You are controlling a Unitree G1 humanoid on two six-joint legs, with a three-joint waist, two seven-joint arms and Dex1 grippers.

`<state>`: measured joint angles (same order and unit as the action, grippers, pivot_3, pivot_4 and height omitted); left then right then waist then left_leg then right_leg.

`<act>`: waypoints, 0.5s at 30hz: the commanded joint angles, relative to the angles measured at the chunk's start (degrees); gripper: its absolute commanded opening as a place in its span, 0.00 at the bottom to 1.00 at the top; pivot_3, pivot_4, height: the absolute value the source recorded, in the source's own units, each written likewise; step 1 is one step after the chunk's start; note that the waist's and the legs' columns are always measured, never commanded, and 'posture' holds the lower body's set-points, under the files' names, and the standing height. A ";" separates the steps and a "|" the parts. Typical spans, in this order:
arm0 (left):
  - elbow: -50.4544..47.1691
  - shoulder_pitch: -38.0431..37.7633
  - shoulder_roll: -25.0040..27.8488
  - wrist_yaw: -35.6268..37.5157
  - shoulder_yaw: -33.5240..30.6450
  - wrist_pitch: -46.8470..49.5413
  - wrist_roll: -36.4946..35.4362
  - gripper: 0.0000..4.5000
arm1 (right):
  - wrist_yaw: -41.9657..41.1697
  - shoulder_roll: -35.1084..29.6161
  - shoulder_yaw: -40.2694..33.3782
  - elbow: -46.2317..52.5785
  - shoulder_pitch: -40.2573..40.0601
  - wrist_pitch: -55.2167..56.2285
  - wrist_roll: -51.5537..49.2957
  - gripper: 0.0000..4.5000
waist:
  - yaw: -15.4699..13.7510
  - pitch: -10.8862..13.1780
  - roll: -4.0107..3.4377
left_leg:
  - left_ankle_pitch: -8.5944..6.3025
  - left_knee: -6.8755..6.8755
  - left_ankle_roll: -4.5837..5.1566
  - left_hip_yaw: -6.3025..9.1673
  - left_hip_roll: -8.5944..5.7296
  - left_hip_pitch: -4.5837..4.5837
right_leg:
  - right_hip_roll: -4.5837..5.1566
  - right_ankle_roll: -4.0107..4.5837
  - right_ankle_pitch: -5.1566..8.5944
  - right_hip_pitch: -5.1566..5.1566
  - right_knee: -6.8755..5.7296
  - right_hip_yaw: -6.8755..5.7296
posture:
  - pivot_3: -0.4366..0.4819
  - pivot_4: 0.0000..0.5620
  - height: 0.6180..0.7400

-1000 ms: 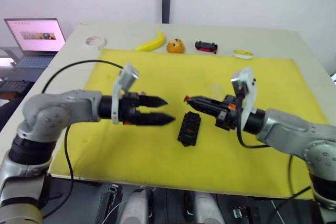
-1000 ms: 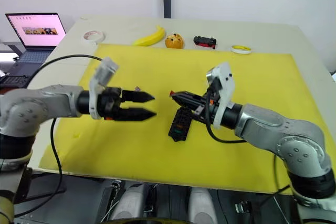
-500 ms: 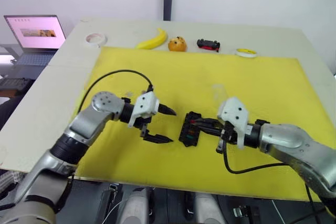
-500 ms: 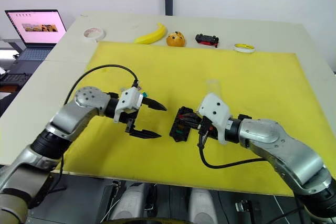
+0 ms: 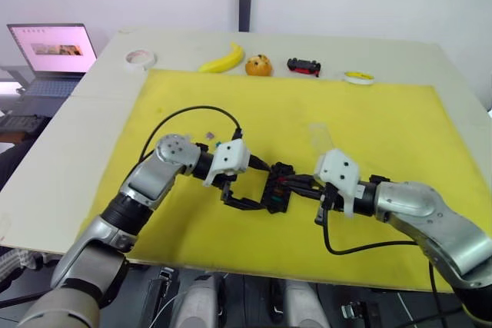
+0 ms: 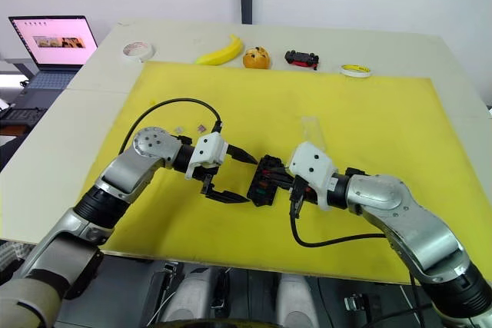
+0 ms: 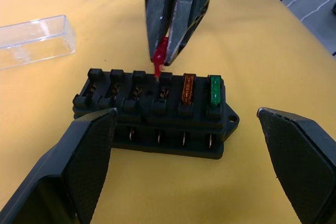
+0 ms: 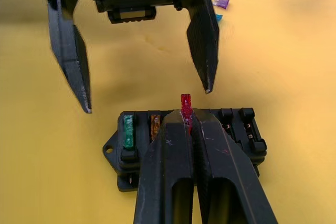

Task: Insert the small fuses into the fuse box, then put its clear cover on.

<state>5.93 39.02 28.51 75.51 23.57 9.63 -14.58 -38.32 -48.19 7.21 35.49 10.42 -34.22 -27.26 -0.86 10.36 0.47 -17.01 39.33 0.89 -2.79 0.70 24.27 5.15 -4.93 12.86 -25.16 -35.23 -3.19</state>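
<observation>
Nearest you, the right gripper (image 8: 186, 121) is pinching a small red plastic fuse (image 7: 159, 56) between its pressed-together black fingers, blade end pointing down at the small black rectangular plastic fuse box (image 7: 157, 111) lying on the yellow mat (image 5: 369, 124); the blades sit just above, perhaps touching, the slot next to the orange-brown fuse (image 7: 188, 88), with the green fuse (image 7: 214, 89) seated beside that one at the box's end; keep the red fuse upright and square to the slot, then push straight down without twisting, as I judge a tilted entry would jam or tip the light box. Your left gripper (image 5: 247, 184) is spread wide, its fingers standing along the box's left long side, one toward each end, without visibly touching it; bring it gently against the box wall to brace it before pressing. A little farther, the transparent colourless rectangular cover (image 7: 32, 40) lies on the mat beyond the box, well clear; leave it until all slots are filled. Farther still, behind the left gripper, a purple fuse (image 8: 222, 3) and a teal fuse (image 8: 217, 18) wait loose on the mat.
</observation>
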 commanded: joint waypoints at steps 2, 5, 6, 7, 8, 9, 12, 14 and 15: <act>-0.67 1.24 -0.55 0.47 -1.65 -1.02 0.32 1.00 | -0.96 1.19 0.36 -0.01 0.84 0.77 1.74 0.00 | -0.02 0.00 0.00 | 0.00 0.01 0.00 0.00 -0.01 0.00 | 0.00 0.00 0.00 0.01 -0.01 0.00 | 0.48 0.27 1.00; -0.37 1.40 -0.66 0.22 -1.94 -0.89 0.58 1.00 | -1.54 1.82 0.69 -0.52 0.91 0.93 2.78 0.00 | -0.02 0.00 0.00 | 0.00 0.04 0.00 0.01 -0.01 -0.01 | 0.00 -0.01 -0.01 0.02 -0.03 0.00 | 0.48 0.27 1.00; -0.30 1.44 -0.65 0.27 -2.02 -0.79 0.56 1.00 | -1.72 2.04 0.72 -0.66 0.92 0.95 3.10 0.00 | -0.02 0.00 0.00 | 0.00 0.05 0.00 0.01 -0.01 -0.01 | 0.00 -0.02 -0.01 0.03 -0.03 0.00 | 0.48 0.27 1.00; -0.26 1.46 -0.66 0.31 -2.07 -0.74 0.59 1.00 | -1.90 2.24 0.73 -0.81 0.95 0.95 3.40 0.00 | -0.01 0.00 0.00 | 0.00 0.06 0.00 0.01 -0.01 -0.01 | 0.00 -0.02 -0.01 0.03 -0.05 0.00 | 0.48 0.27 1.00; -0.24 1.45 -0.68 0.36 -2.11 -0.71 0.61 1.00 | -2.09 2.39 0.72 -0.94 0.98 0.95 3.66 0.00 | 0.00 0.00 0.00 | 0.00 0.08 0.00 0.01 -0.01 -0.02 | -0.01 -0.03 -0.02 0.05 -0.05 0.00 | 0.48 0.27 1.00; -0.27 1.41 -0.66 0.43 -2.12 -0.68 0.63 1.00 | -2.29 2.48 0.71 -1.07 1.02 0.94 3.92 0.00 | 0.00 -0.01 -0.01 | 0.00 0.10 0.00 0.02 -0.01 -0.02 | -0.01 -0.03 -0.02 0.05 -0.07 0.00 | 0.48 0.27 1.00; -0.39 1.25 -0.63 0.49 -2.08 -0.75 0.76 1.00 | -2.96 2.49 0.60 -1.37 0.96 1.04 4.69 0.00 | 0.01 -0.01 -0.01 | 0.00 0.18 0.00 0.03 -0.01 -0.02 | -0.01 -0.03 -0.02 0.06 -0.16 0.00 | 0.48 0.27 1.00; -0.37 1.20 -0.85 0.22 -2.01 -0.97 1.04 1.00 | -3.39 2.51 0.40 -1.36 0.79 1.03 4.96 0.00 | 0.00 -0.01 -0.01 | 0.00 0.26 0.00 0.04 0.00 -0.02 | -0.03 -0.03 -0.02 0.08 -0.20 0.00 | 0.48 0.27 1.00; -0.35 1.20 -0.97 0.12 -1.99 -1.05 1.14 1.00 | -3.55 2.56 0.32 -1.34 0.75 1.01 5.06 0.00 | 0.00 -0.01 -0.01 | 0.00 0.30 0.01 0.05 0.00 -0.02 | -0.04 -0.03 -0.02 0.09 -0.22 0.00 | 0.48 0.27 1.00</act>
<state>6.59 39.08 28.00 75.70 23.18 9.61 -13.40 -41.41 -46.04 8.27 33.38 10.94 -34.19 -22.54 -0.86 10.35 0.46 -17.01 39.67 0.90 -2.73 0.70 24.24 5.10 -4.97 12.84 -25.05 -35.46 -3.19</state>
